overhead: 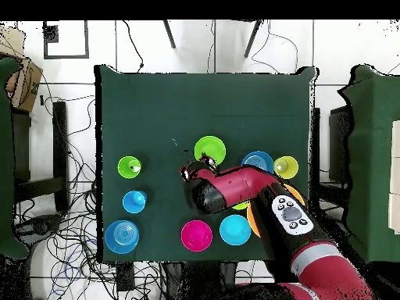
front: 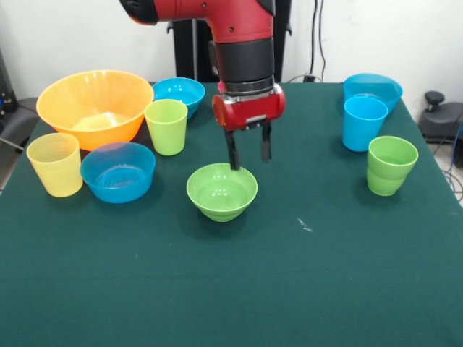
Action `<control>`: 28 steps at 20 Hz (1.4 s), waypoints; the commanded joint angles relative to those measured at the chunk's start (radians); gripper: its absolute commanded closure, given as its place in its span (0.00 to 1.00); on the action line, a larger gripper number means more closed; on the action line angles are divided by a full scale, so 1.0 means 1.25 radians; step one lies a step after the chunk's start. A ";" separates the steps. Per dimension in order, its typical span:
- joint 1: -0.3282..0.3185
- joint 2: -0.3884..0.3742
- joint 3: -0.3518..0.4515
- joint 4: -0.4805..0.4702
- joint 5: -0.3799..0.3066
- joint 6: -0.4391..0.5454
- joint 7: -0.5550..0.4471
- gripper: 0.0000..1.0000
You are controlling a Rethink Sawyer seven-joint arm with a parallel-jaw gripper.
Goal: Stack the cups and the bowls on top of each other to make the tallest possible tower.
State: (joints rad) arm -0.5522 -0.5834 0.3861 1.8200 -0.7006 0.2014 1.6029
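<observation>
My gripper (front: pixel 248 153) is open and empty. It hangs over the far rim of a small green bowl (front: pixel 221 191) at the table's middle, with one finger (front: pixel 231 155) at the rim. The bowl is empty. The green stepped cup (front: pixel 391 165) stands alone at the right, with the sky blue cup (front: pixel 364 123) behind it. The yellow-green cup (front: pixel 166 126) and the pale yellow cup (front: pixel 55 164) stand at the left. In the overhead view the gripper (overhead: pixel 194 166) sits beside the green bowl (overhead: pixel 209 148), and a pink bowl (overhead: pixel 196 235) shows near the robot's base.
A very large yellow-orange bowl (front: pixel 94 105) stands at the far left, a shallow blue bowl (front: pixel 118 171) in front of it. A small blue bowl (front: pixel 179 92) is behind the yellow-green cup. Another blue bowl (front: pixel 372 88) is at the far right.
</observation>
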 commanded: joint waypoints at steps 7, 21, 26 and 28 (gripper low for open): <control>0.023 0.004 0.063 -0.070 0.075 0.415 -0.106 0.00; 0.022 -0.021 0.150 0.006 0.066 0.366 -0.054 0.00; 0.019 -0.070 0.187 0.041 0.101 0.361 -0.023 0.00; 0.031 -0.080 0.181 0.041 0.099 0.361 -0.006 0.00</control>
State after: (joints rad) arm -0.5466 -0.6497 0.5437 1.8261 -0.6022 0.6736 1.6029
